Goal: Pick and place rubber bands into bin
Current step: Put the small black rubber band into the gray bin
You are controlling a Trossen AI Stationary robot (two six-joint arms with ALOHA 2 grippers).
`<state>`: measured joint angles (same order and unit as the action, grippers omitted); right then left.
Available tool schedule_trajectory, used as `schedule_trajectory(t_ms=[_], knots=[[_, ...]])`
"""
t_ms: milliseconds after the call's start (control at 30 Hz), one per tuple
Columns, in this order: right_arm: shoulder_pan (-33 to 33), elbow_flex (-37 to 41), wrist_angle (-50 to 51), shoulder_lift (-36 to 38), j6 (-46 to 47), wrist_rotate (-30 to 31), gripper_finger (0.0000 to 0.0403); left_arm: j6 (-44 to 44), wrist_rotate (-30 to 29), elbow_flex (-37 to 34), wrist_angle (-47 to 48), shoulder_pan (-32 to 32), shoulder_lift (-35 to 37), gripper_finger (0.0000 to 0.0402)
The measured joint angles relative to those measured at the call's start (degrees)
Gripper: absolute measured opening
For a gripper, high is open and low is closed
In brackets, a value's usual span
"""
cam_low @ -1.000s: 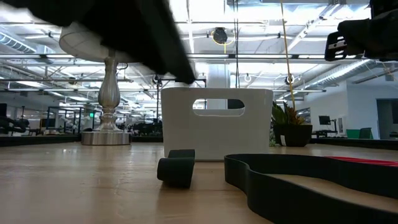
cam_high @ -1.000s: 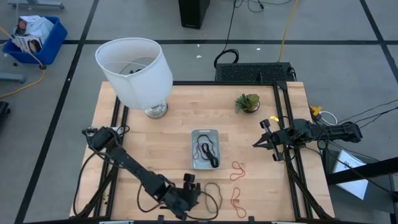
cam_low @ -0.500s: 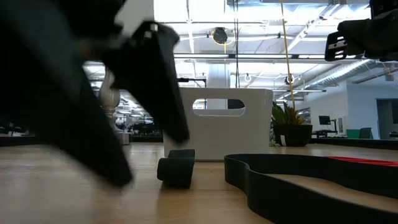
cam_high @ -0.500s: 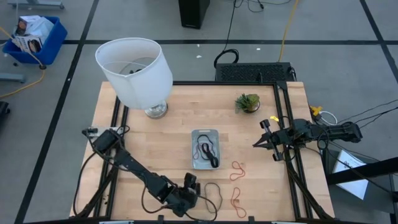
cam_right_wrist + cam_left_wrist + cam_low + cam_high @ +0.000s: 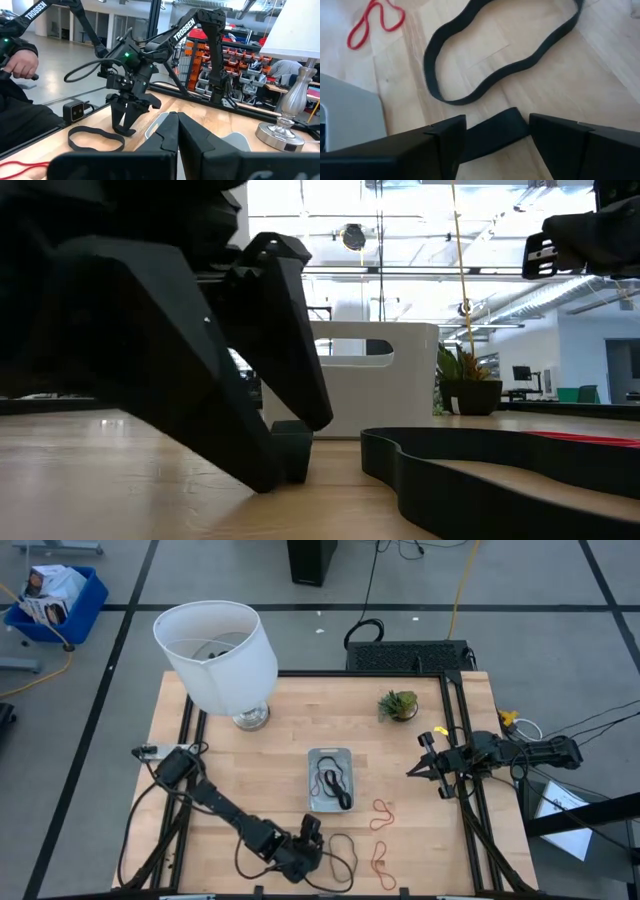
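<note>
My left gripper point(image 5: 308, 832) is open and low over the table near its near edge. Its fingers stand on either side of a small folded black rubber band point(image 5: 492, 134), which lies on the wood and also shows in the low view point(image 5: 297, 452). A larger black loop point(image 5: 505, 55) lies flat just beyond it. Two red-orange bands point(image 5: 382, 815) point(image 5: 383, 860) lie to the right. The silvery-grey bin point(image 5: 330, 780) sits mid-table with black bands inside. My right gripper point(image 5: 425, 762) is shut and empty, held above the table's right side. My left gripper comes at the small black band point(image 5: 492, 134) from above, slanting, with one finger point(image 5: 447, 142) at each end of it. The band lies on the table. Whether the fingers touch it I cannot tell.
A big white lamp point(image 5: 215, 655) stands at the far left. A small potted plant point(image 5: 398, 705) stands at the far right. A person's hand point(image 5: 20, 60) shows beyond the table's edge in the right wrist view.
My left gripper has come down toward the table and a little toward the bin, so that its open fingers now stand around the small black band. The band has stayed where it was.
</note>
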<state>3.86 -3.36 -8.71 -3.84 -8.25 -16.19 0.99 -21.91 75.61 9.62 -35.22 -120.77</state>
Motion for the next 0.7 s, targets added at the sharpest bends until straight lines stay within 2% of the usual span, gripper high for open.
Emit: schedule_trajectory(t_ms=[267, 400, 567, 700], knots=[[-0.02, 0.02, 0.04, 0.00, 0.02, -0.09, 0.0000, -1.42, 1.64, 0.04, 1.00, 0.35, 0.00, 0.0181], [0.00, 0.02, 0.04, 0.00, -0.02, -0.11, 0.0000, -1.50, 2.73, 0.04, 0.87, 0.33, -0.02, 0.0128], [0.00, 0.02, 0.04, 0.00, 0.02, -0.13, 0.0000, -2.16, 3.70, 0.96, 1.60, 0.37, -0.15, 0.0024], [-0.01, 0.02, 0.45, 0.01, 0.05, -0.15, 0.0000, -2.18, 1.65, 5.39, 6.91, -0.48, 0.46, 0.0015]])
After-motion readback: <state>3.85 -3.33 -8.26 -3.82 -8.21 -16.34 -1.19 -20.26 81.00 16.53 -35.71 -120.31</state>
